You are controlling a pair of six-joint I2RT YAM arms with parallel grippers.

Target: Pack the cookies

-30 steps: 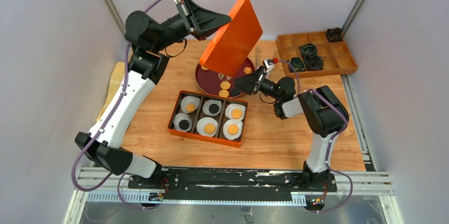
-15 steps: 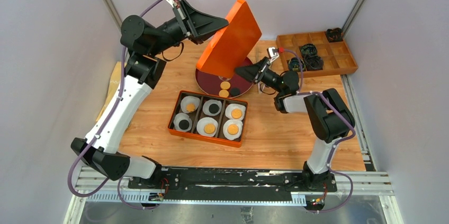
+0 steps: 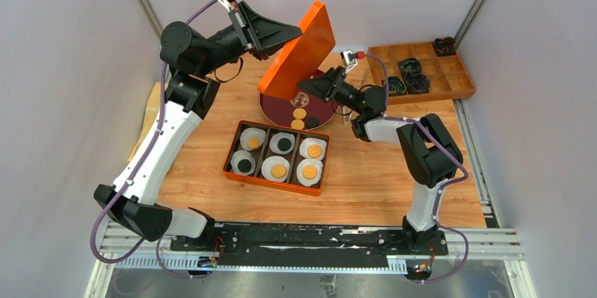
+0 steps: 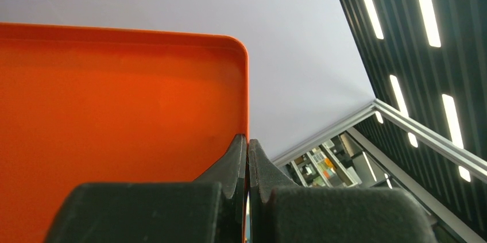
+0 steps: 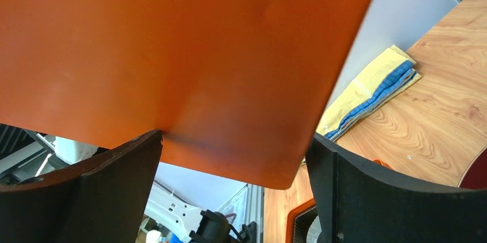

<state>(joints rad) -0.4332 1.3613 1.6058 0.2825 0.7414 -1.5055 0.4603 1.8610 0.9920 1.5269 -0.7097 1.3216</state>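
The cookies [image 3: 279, 170] lie one in each of six white paper cups [image 3: 248, 137] inside the orange box [image 3: 227, 160] at the middle of the bench [image 3: 366, 178]; four are golden and two are black. A few more cookies [image 3: 300, 113] sit on the dark red round plate [image 3: 276, 113] just behind the box. Above this plate I see the orange lid [image 3: 299, 55] tilted steeply in the air. The left gripper [image 4: 247, 139] holds it at its upper edge, the fingers [image 4: 232, 159] pressed together on the thin rim. The right gripper [image 5: 234, 139] is at the lid's lower edge with its fingers [image 5: 123, 182] wide apart; I cannot tell if they touch it. A wooden tray [image 3: 454, 87] with compartments stands at the far right, and a folded yellow and blue cloth [image 5: 367, 93] lies at the left.
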